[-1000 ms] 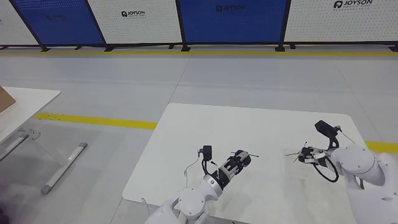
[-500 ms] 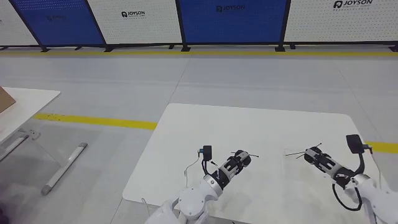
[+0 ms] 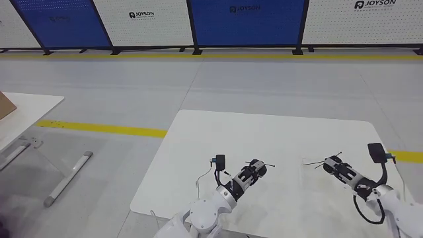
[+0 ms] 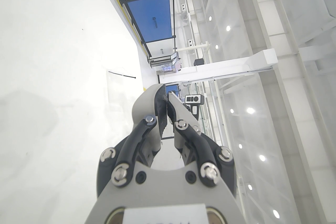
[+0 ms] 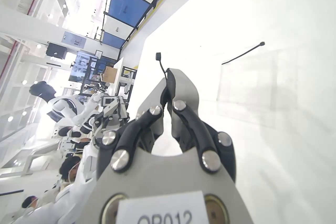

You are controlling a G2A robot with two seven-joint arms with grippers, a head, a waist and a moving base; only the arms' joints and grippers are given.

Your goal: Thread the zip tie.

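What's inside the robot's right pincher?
A thin black plastic zip tie is pinched in the right gripper; its square head sticks out past the tips. The tail end sticks out on the other side of the fingers.

Right gripper [image 5: 167, 78] clamps the thin black plastic zip tie [image 5: 158, 57], strap pinched between its pads, the head and tail ends poking out on opposite sides of the fingers. Left gripper [image 4: 166, 94] is pinched tight too, its own black strand [image 3: 270, 165] too fine to identify.
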